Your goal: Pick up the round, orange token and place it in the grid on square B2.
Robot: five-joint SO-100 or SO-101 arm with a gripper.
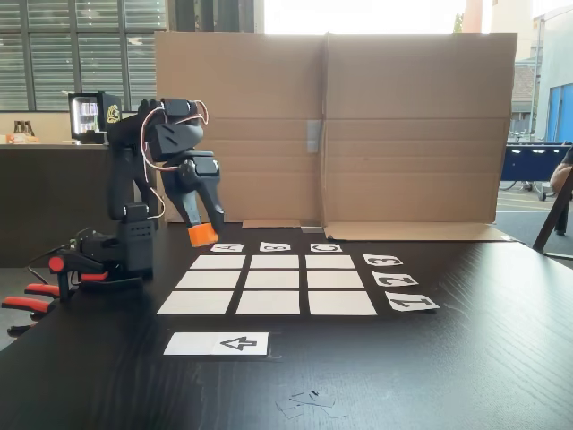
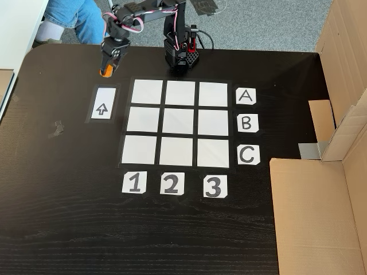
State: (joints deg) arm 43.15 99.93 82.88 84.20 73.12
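Note:
My gripper (image 1: pixel 202 231) is shut on the small orange token (image 1: pixel 202 236), which hangs clear of the dark table. Seen from above, the gripper (image 2: pixel 107 69) and the token (image 2: pixel 106 71) sit just beyond the far end of the arrow strip, left of the grid's top-left corner. The grid (image 1: pixel 205 302) of nine white cells lies flat on the table, also seen in the other fixed view as the grid (image 2: pixel 143 150). Square B2 (image 1: pixel 274 279), the centre cell (image 2: pixel 180 121), is bare. No cell has anything on it.
A white strip with a black arrow (image 2: pixel 101 109) lies beside the grid. Letter cards (image 2: pixel 246 122) and number cards (image 2: pixel 171 183) edge it. Orange-handled clamps (image 1: pixel 36 303) hold the arm's base (image 2: pixel 182 57). A cardboard wall (image 1: pixel 403 125) stands behind. A person's leg (image 2: pixel 69 17) is near the table corner.

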